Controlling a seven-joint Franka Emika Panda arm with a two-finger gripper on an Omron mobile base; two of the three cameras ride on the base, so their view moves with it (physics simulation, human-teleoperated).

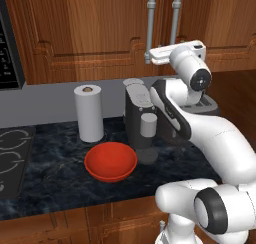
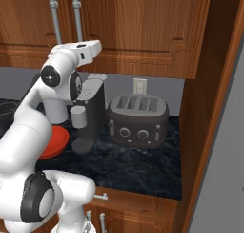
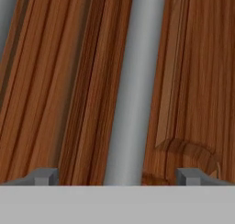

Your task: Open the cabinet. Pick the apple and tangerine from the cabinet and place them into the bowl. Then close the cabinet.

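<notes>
The cabinet (image 1: pixel 90 33) has both reddish-brown doors shut, so the apple and the tangerine are hidden. Its two silver bar handles (image 1: pixel 150 28) stand side by side at the doors' meeting edge, also in the right base view (image 2: pixel 55 22). My gripper (image 1: pixel 151 54) is raised to the lower end of the right handle. In the hand view the gripper (image 3: pixel 117 177) is open, with the handle bar (image 3: pixel 133 81) running up between its fingertips (image 3: pixel 46 176) and nothing gripped. The red bowl (image 1: pixel 110 161) sits on the dark counter below, partly behind my arm in the right base view (image 2: pixel 56 140).
A paper towel roll (image 1: pixel 88 113) stands behind the bowl. A dark coffee machine (image 1: pixel 140 118) is beside it, and a toaster (image 2: pixel 138 120) sits to the right. The stove top (image 1: pixel 10 160) and black microwave (image 1: pixel 9 48) lie to the left. A tall wooden side panel (image 2: pixel 214 108) bounds the right.
</notes>
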